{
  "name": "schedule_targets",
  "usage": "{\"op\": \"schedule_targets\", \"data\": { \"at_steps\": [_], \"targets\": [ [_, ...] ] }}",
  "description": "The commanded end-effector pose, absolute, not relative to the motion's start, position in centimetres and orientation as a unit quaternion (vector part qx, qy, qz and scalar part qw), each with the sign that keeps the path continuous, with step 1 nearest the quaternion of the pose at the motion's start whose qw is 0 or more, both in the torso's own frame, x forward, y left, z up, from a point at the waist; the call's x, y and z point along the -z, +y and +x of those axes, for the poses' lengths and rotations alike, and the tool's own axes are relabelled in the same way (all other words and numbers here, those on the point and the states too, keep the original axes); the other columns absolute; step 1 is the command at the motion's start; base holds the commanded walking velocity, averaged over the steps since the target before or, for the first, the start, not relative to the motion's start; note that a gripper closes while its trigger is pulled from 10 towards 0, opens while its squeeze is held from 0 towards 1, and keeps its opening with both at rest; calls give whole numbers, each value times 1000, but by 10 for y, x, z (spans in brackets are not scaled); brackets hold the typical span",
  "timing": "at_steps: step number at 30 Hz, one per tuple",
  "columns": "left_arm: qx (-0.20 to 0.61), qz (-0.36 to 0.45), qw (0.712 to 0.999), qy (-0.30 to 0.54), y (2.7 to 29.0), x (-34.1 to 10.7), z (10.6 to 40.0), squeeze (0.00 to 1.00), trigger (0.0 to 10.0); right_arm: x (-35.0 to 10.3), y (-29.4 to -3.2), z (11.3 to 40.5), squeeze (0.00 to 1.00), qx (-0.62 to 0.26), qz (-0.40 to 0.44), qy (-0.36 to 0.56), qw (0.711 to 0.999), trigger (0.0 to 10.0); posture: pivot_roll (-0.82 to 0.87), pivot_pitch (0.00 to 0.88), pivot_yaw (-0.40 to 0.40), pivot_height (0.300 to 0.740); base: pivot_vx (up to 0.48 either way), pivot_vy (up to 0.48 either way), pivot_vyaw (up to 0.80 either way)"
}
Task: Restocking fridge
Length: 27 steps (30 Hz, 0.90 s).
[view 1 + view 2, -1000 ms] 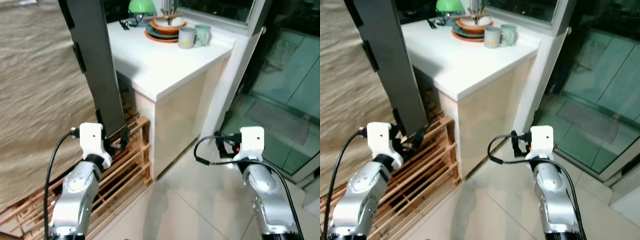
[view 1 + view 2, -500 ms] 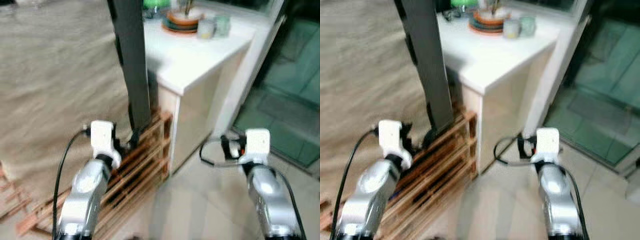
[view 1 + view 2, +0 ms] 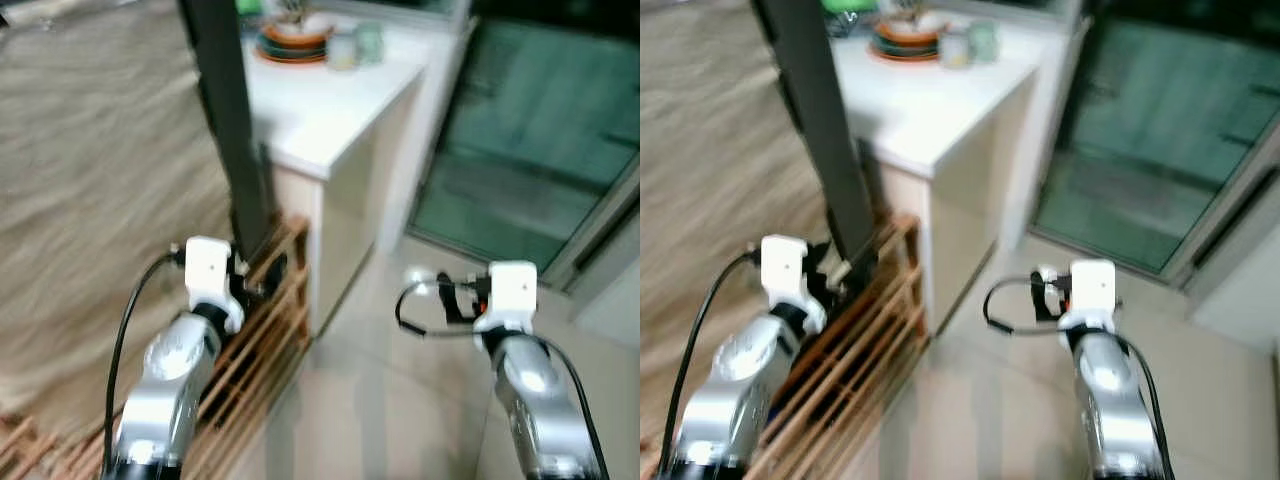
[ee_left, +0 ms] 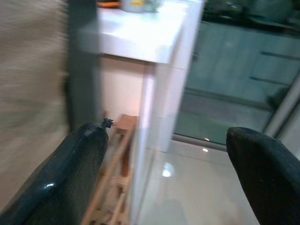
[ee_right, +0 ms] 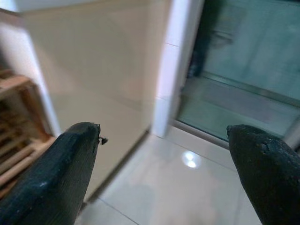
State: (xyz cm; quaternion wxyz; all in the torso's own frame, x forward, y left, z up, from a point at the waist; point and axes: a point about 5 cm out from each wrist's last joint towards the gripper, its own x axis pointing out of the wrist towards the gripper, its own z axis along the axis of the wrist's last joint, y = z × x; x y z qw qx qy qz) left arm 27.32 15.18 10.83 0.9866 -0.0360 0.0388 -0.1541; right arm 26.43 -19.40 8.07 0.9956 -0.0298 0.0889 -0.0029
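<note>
**A:** Blurred kitchen corner: burlap-like cloth (image 3: 90, 180) on the left, a dark upright panel (image 3: 225, 110), a wooden pallet (image 3: 262, 320) low beside it, then a white tabletop (image 3: 320, 120) with stacked dishes (image 3: 292, 42) and mugs (image 3: 355, 45), and glass doors (image 3: 530, 130) on the right.

**B:** What step is this?

**A:** I'd judge it's the approach, with the robot on the move. No fridge or groceries that I can pick out yet.

**B:** And the hands?

**A:** Left hand (image 4: 168, 178) is low by the pallet, fingers spread wide, holding nothing. Right hand (image 5: 164, 176) hangs over the tiled floor (image 5: 159, 192), also spread and empty.

**B:** Next move?

**A:** Probably finding the fridge and the stock, and steering clear of that tabletop corner.
</note>
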Motion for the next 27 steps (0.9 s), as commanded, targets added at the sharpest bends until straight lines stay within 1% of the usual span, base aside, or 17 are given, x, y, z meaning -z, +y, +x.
{"op": "schedule_targets", "data": {
  "at_steps": [1,7,14,27],
  "targets": [
    [152,-38,987,45,156,-107,275,0,10000,-85,-195,267,0,8,-20,81,996,10000,-87,0,30,740,0,0,-800],
    [154,-50,986,40,163,-109,278,0,10000,-85,-201,268,0,27,-6,76,997,10000,-84,0,27,740,0,0,-796],
    [158,-54,985,40,163,-109,279,0,10000,-83,-201,267,0,30,-5,78,996,10000,-84,0,27,740,-424,0,-741],
    [158,-55,985,41,163,-109,280,0,10000,-82,-202,268,0,30,-8,78,997,10000,-84,0,26,740,-458,0,0]
  ]
}}
